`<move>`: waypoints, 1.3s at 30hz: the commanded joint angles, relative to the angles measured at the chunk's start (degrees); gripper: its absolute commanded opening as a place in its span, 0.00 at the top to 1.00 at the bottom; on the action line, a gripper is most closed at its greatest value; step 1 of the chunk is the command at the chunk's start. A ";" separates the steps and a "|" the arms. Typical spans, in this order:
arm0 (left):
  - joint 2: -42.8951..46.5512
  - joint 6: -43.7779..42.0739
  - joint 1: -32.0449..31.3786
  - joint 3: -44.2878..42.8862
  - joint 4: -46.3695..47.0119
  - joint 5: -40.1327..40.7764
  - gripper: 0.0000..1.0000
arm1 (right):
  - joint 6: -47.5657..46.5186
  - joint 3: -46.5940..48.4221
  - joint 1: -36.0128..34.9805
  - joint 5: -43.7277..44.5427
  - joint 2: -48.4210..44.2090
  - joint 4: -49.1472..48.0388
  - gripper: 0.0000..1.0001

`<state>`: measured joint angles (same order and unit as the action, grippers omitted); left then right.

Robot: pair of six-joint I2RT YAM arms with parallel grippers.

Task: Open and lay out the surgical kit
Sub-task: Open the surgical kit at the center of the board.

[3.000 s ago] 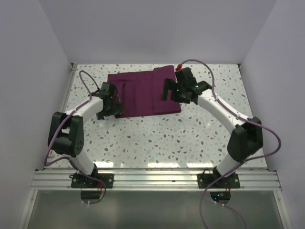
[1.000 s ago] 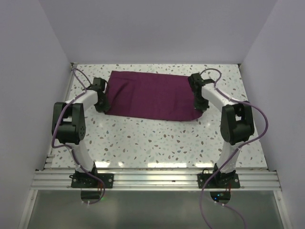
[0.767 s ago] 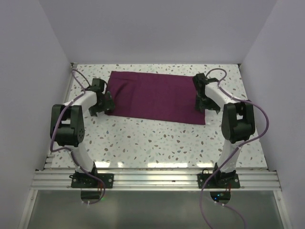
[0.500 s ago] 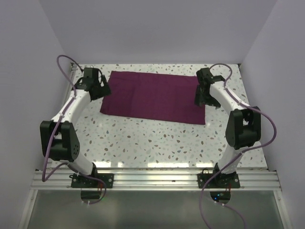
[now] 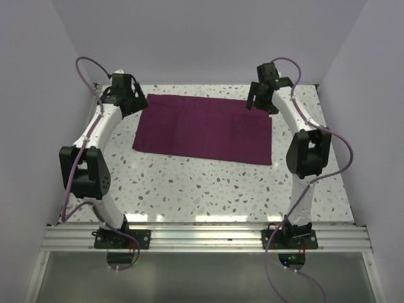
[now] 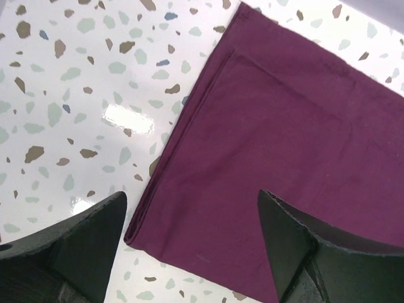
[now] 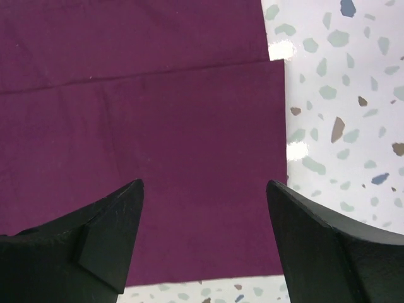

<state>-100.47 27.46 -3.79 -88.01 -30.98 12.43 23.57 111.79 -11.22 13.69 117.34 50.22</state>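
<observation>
The surgical kit shows as a dark plum cloth wrap [image 5: 203, 128], lying flat as a wide rectangle on the speckled table. Its left edge is a doubled fold [image 6: 183, 136], and a crease line [image 7: 145, 79] runs across its right part. My left gripper [image 5: 130, 103] hovers above the cloth's far left corner, open with nothing in it [image 6: 191, 194]. Above the far right corner, my right gripper [image 5: 259, 99] also hangs open and empty [image 7: 204, 183]. Only cloth and table show between either pair of fingers.
The speckled table [image 5: 208, 189] is closed in by pale walls at the left [image 5: 38, 126], back and right. Purple cables [image 5: 88, 63] loop from both arms. A metal rail [image 5: 202, 237] carries the arm bases at the near edge.
Both grippers opened and let go of the cloth's side edges, then rose and moved to its far corners. The cloth now lies wider and flatter than three seconds ago.
</observation>
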 commanded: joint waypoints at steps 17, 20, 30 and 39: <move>1.06 -1.45 -0.25 11.46 4.97 -3.64 0.17 | 6.83 16.02 7.62 1.25 17.75 5.16 0.25; 0.18 -1.89 -0.25 11.02 4.71 -3.72 0.18 | 8.59 15.30 8.32 0.46 18.88 4.36 0.26; -0.70 -3.38 -0.25 10.13 3.30 -3.11 0.19 | 13.69 13.55 10.25 0.20 21.70 0.95 0.32; -0.35 -3.03 -0.25 12.50 3.21 -2.93 0.20 | 16.15 12.75 11.05 -2.18 25.13 -0.82 0.46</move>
<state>-100.95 25.28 -3.84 -75.50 -28.77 9.17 37.74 124.31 -0.14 12.53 140.68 50.83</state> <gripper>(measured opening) 0.805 0.554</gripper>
